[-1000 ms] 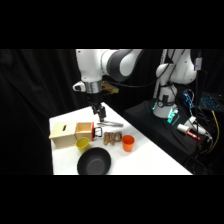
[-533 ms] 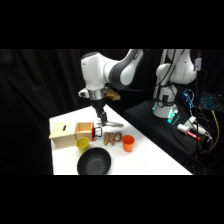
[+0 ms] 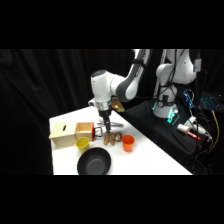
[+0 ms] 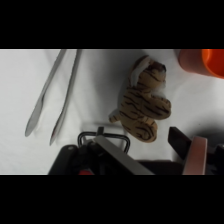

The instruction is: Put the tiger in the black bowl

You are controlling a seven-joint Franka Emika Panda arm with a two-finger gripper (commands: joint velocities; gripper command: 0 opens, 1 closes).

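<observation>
Gripper (image 3: 107, 134) low over the table near the middle of the side view, right above the tiger (image 3: 111, 138). The tiger sits on the white table (image 3: 150, 160), between the small wooden box with the red face (image 3: 85, 130) and the orange cup (image 3: 128, 143). The black bowl (image 3: 94, 162) is lower in the frame, near the table's front edge, apart from the tiger, with the yellow cup (image 3: 82, 144) at its upper left.

In the wrist view the tiger (image 4: 142, 102) fills the centre. Its long axis runs from upper right to lower left of that frame, head toward the top near the orange cup (image 4: 202, 61), curled hind end toward the gripper's linkage at the bottom. Metal tongs (image 4: 52, 95) lie to the left, well clear of it.

The fingers appear spread, one dark finger (image 4: 181, 142) showing at lower right, nothing between them; the tiger rests free on the table.

Step in hand, as I judge it: closing in for the grasp. To do it well, straddle the body across its narrow width, not along the long axis, and descend fully before closing. Mind the orange cup close by.
</observation>
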